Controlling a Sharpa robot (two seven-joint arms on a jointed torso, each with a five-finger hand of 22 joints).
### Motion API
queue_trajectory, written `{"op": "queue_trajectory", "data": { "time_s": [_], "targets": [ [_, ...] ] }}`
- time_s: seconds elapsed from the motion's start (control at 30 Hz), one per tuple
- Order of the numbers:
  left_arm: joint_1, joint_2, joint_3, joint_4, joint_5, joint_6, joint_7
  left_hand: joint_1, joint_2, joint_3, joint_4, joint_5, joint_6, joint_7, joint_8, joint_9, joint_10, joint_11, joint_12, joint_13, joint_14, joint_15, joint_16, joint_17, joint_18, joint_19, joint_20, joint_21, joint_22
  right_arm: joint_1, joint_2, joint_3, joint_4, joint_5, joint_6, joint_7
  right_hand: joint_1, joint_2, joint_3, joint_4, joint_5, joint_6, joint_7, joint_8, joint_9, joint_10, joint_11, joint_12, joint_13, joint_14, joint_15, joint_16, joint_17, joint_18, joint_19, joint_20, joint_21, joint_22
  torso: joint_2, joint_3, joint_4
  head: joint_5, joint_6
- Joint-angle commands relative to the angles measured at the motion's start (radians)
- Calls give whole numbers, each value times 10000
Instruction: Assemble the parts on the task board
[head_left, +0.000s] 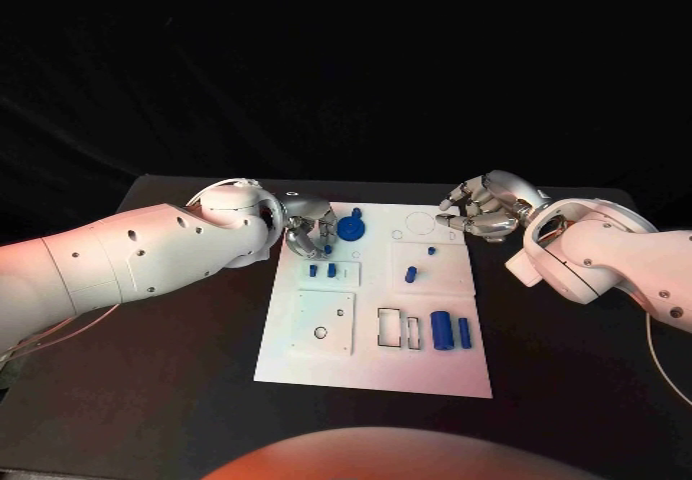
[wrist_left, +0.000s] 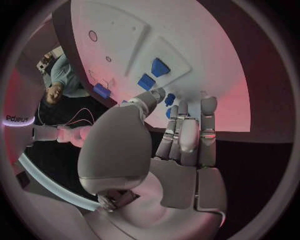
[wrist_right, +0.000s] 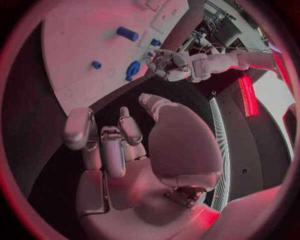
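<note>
The white task board (head_left: 372, 362) lies in the middle of the black table. My left hand (head_left: 306, 232) hovers over its far left corner, fingers bent down beside a blue round part (head_left: 353, 228). Two small blue pegs (head_left: 323, 270) stand just below those fingertips; in the left wrist view blue bits (wrist_left: 170, 99) show between thumb and fingers, and I cannot tell whether one is pinched. My right hand (head_left: 483, 212) hangs over the far right corner, fingers loosely curved and holding nothing (wrist_right: 112, 145). Two larger blue cylinders (head_left: 451, 331) lie at the board's right.
Another small peg (head_left: 411, 273) and a tiny blue piece (head_left: 433, 250) sit mid-board. Rectangular slots (head_left: 394, 327) and a square plate with holes (head_left: 325, 322) occupy the near half. Black table (head_left: 577, 390) surrounds the board on all sides.
</note>
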Motion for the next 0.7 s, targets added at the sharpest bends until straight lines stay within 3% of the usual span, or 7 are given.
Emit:
{"op": "queue_trajectory", "data": {
  "time_s": [0.03, 0.13, 0.2, 0.4, 0.5, 0.6, 0.7],
  "targets": [
    [-2, -123, 21, 61, 1336, -450, 529, -240, -53, -237, 79, 161, -93, -65, 19, -17, -307, 43, -57, -39, -96, 76, 56, -78, -29, -45, 61, -168, -18, -8, -8, 0, -41, -65, 34, 142, 76, 16, 72, 58, 0, -52, -16, 77, 25, -794, -12, -835, -1029, 705, -97, -170, 1480, 151, -176, -25, -282, -190, -14, -6, 8, -32, 25],
    [-1, -301, 67, 108, 2395, -848, 998, -375, -33, -626, 248, 189, -370, 109, -14, -65, -755, 153, -182, -142, -224, 174, 20, -305, -3, -182, 139, -452, -100, -8, -16, 0, -116, -107, 148, 262, 246, -53, 214, -14, -69, -50, -10, 147, 57, -2329, -3, -2742, -3200, 492, -93, -511, 886, 285, -555, -26, -968, -687, -25, -2, 16, -46, 45],
    [3, -445, 113, 161, 3298, -1160, 1239, -402, 91, -1276, 495, 228, -559, 116, 108, -86, -1188, 269, -239, -254, -859, 272, -400, -1513, 119, -577, 237, -1230, -393, -8, -24, 0, -187, -366, 349, 394, 435, -137, 395, -143, -197, 154, -33, 222, 59, -2849, -9, -3697, -4065, 279, -89, -816, 378, 386, -883, -20, -1507, -1060, -13, -5, 10, -61, 84],
    [20, -918, 235, 358, 6540, -1811, 1317, -79, 499, -1669, 711, 398, -606, 404, 338, -114, -1201, 281, -21, -331, -1159, 280, -713, -2346, 196, -640, 272, -1694, -594, -8, -27, 0, -385, -2150, 1208, 598, 779, -444, 882, -509, -1267, 755, 95, -173, -189, -3370, 223, -6569, -6355, -70, 96, -1301, -458, 489, -1265, 121, -2217, -1444, -19, 2, 2, -126, 125],
    [27, -1182, 260, 515, 8489, -1933, 1450, 80, 708, -1485, 887, 687, -589, 293, 691, -110, -511, 116, 412, -332, -2524, 142, -2169, -4903, 210, -799, 162, -2250, -922, -8, -11, 0, -434, -3681, 1781, 452, 1013, -528, 1087, -857, -1126, 1084, 158, -418, -310, -3367, 363, -7862, -7450, -116, 207, -1354, -619, 481, -1262, 242, -2240, -1388, -8, 0, 15, -323, 163],
    [28, -1345, 268, 639, 10000, -1751, 1895, 175, 810, -1252, 989, 745, -678, 239, 898, -103, -204, 38, 515, -385, -2568, 60, -2515, -5176, 203, -765, 83, -2552, -1134, -9, 24, -2, -420, -4939, 2135, 114, 1099, -519, 1160, -1075, -1026, 1489, 145, -524, -359, -3256, 389, -8563, -8081, -121, 252, -1361, -691, 482, -1218, 269, -2187, -1299, 7, -6, 12, -503, 186],
    [27, -1431, 271, 704, 11530, -1621, 2610, 346, 907, -1017, 971, 770, -696, 203, 1054, -92, 47, -24, 604, -409, -2514, 4, -2661, -5310, 207, -676, 35, -2693, -1240, -20, 68, -10, -339, -6110, 2283, -448, 1129, -529, 1257, -1236, -1132, 1636, 130, -686, -425, -3053, 397, -8943, -8471, -23, 234, -1268, -578, 415, -998, 266, -1875, -1037, 10, -14, 11, -526, 196]
  ]
}}
